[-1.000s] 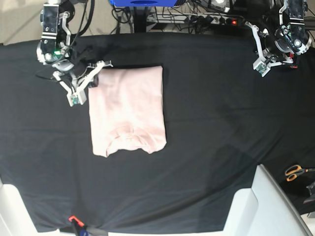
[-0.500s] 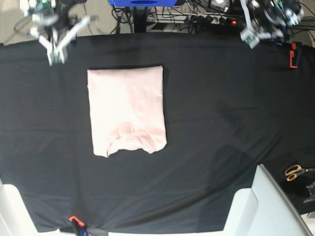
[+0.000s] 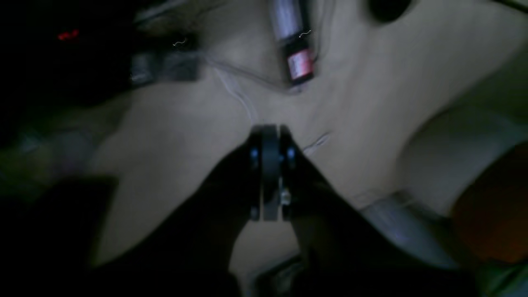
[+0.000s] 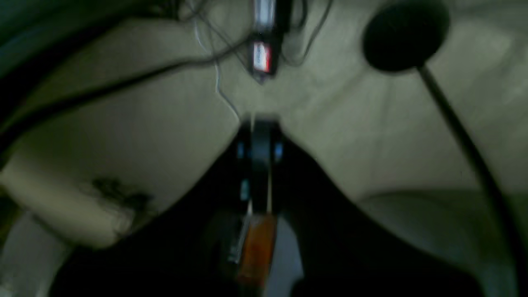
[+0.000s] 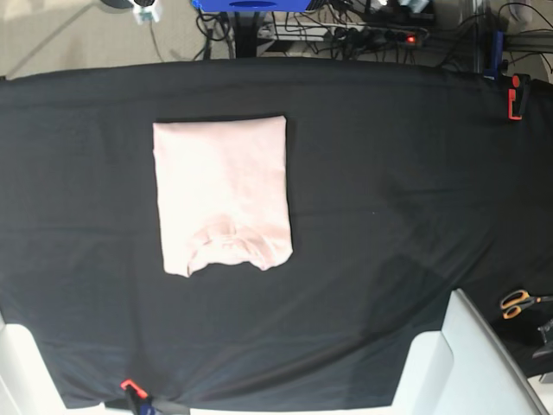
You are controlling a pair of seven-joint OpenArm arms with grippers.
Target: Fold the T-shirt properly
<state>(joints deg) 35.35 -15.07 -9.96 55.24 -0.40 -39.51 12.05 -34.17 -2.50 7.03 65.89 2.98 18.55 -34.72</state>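
Note:
The pale pink T-shirt (image 5: 223, 194) lies folded into a neat upright rectangle on the black table cloth (image 5: 389, 190), left of centre, with its collar at the near edge. No arm reaches over the cloth in the base view. In the left wrist view my left gripper (image 3: 270, 136) is shut, fingers pressed together with nothing between them, over a blurred pale floor with cables. My right gripper (image 4: 260, 123) is likewise shut and empty in the right wrist view. The T-shirt is not in either wrist view.
Orange-handled scissors (image 5: 517, 303) lie at the right edge. A red clamp (image 5: 516, 97) grips the far right corner and an orange one (image 5: 130, 386) the near edge. A white unit (image 5: 467, 363) stands at the near right. A power strip (image 5: 380, 36) and cables lie behind the table.
Both arms have pulled back from the table's far corners and almost left the base view. The folded T-shirt has not moved.

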